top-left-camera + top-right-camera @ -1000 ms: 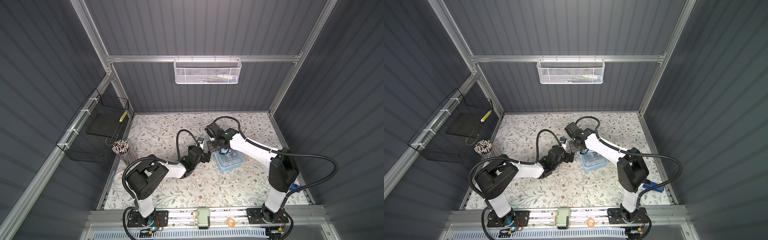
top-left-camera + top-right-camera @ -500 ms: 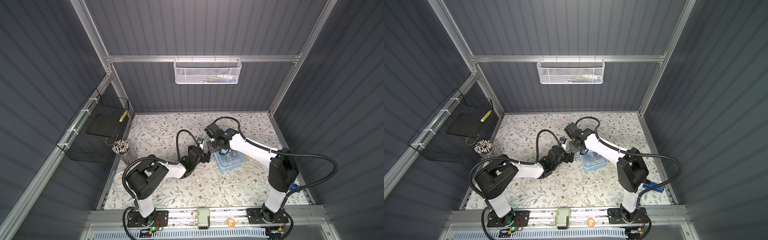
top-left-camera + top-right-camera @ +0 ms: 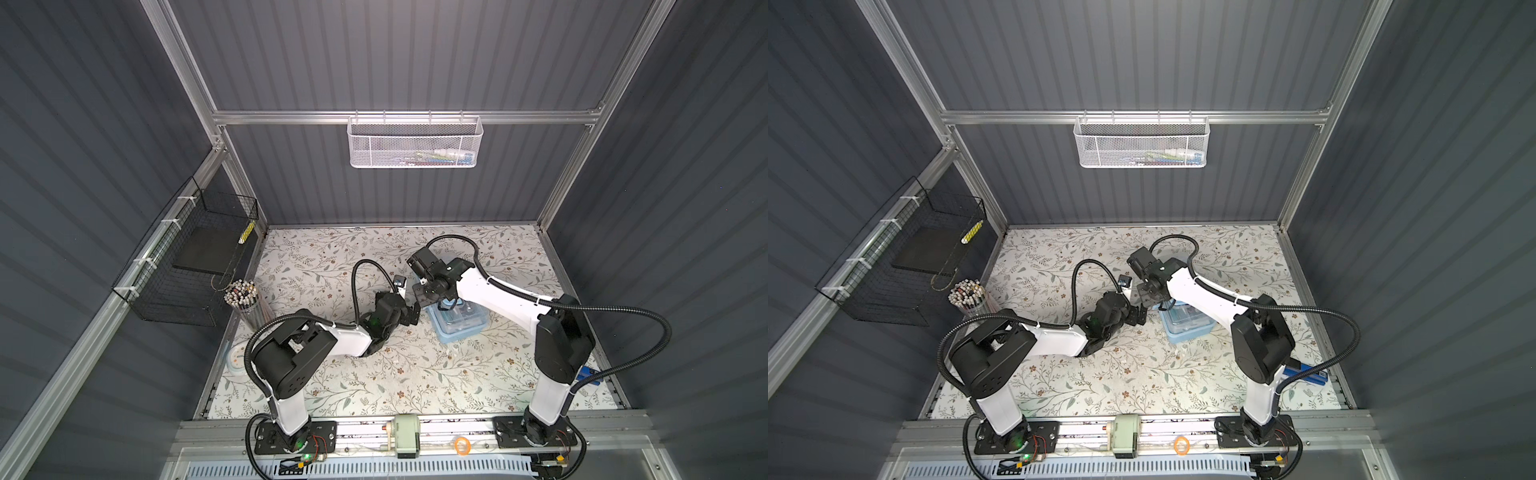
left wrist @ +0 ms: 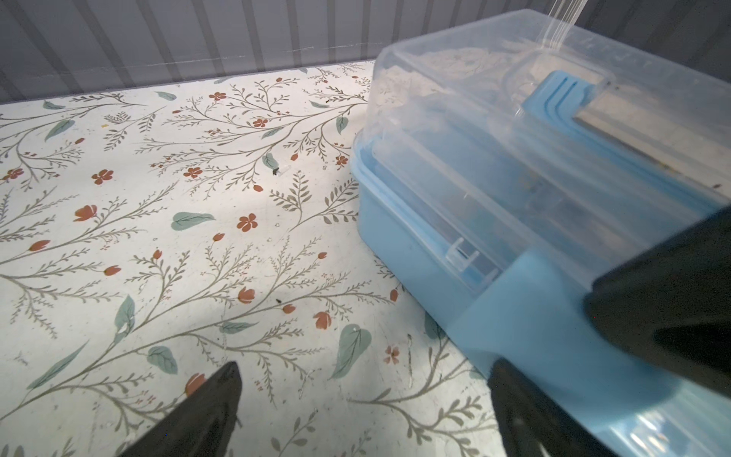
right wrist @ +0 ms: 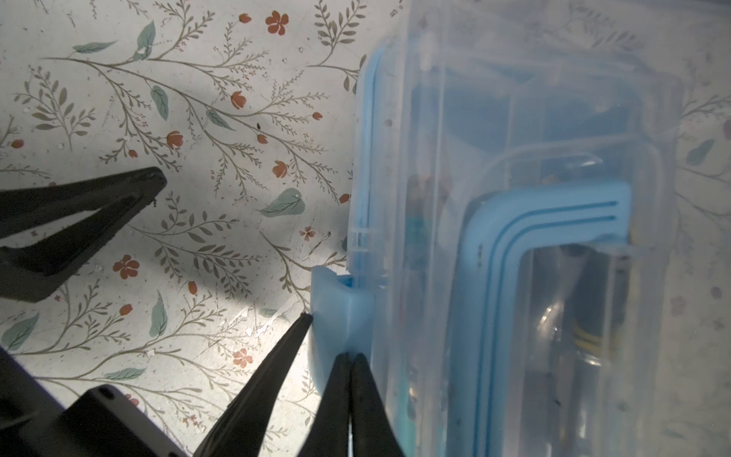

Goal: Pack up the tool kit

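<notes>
Right wrist view, lidded tool kit (image 5: 514,158) holding tools (image 5: 593,340), right end effector (image 5: 350,358) together, left end effector (image 5: 231,249) apart.

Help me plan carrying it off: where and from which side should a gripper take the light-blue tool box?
Probably by the blue arched handle, from straight above, jaws across its long bar. It lies folded flat in a recess of the clear lid, so it likely needs tipping up first. The tool box looks too broad and smooth-walled for a side pinch.
</notes>
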